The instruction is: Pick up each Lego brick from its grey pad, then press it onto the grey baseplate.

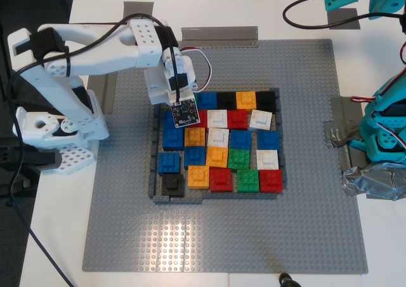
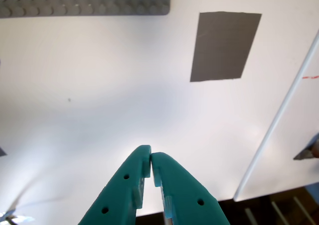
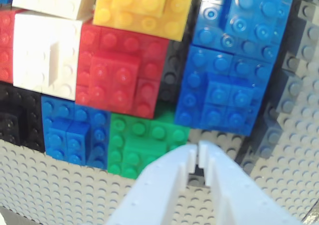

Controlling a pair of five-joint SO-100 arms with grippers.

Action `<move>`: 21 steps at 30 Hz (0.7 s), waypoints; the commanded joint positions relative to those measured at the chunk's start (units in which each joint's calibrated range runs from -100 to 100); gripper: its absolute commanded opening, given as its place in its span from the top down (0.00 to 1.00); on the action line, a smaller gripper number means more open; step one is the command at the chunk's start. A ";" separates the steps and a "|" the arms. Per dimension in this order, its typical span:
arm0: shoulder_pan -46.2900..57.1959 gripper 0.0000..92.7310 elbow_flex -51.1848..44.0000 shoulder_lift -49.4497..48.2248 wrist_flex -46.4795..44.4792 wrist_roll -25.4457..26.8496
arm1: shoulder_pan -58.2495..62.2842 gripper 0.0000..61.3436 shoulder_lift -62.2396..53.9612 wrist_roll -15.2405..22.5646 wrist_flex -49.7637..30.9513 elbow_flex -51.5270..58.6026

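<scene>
My second pincer [image 3: 198, 158], pressed together and empty, hovers over the green brick [image 3: 142, 143]; my first pincer [image 2: 150, 164], likewise closed, parked above bare desk [image 2: 99, 110].

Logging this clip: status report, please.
My first gripper shut, empty, over bare table by the grey pad. My second gripper shut above the Lego bricks. Nothing blocking.

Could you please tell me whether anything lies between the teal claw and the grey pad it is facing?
Nothing visible does. My first claw is shut, and only bare white tabletop lies between it and the grey pad. The pad itself has no brick on it.
</scene>
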 commanded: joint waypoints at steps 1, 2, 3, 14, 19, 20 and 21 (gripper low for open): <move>-0.11 1.00 -2.85 -2.63 0.39 -0.06 | 1.63 1.00 -2.84 0.69 -2.90 -4.99; -0.11 1.00 -2.85 -2.63 0.39 -0.06 | 1.78 1.00 -2.84 0.79 -2.98 -5.26; -0.11 1.00 -2.85 -2.63 0.39 -0.06 | 1.85 1.00 -2.84 0.88 -2.82 -5.44; -0.11 1.00 -2.94 -2.63 0.39 -0.06 | 0.18 1.00 -6.02 1.18 6.78 -10.04; -0.11 1.00 -3.12 -2.63 0.39 0.04 | 0.18 1.00 -7.39 1.91 11.99 -11.40; -0.11 1.00 -3.12 -2.63 0.39 0.04 | 0.18 1.00 -7.65 2.10 13.86 -11.76; -0.11 1.00 -3.12 -2.63 0.39 0.04 | 0.25 1.00 -7.91 2.30 15.65 -12.03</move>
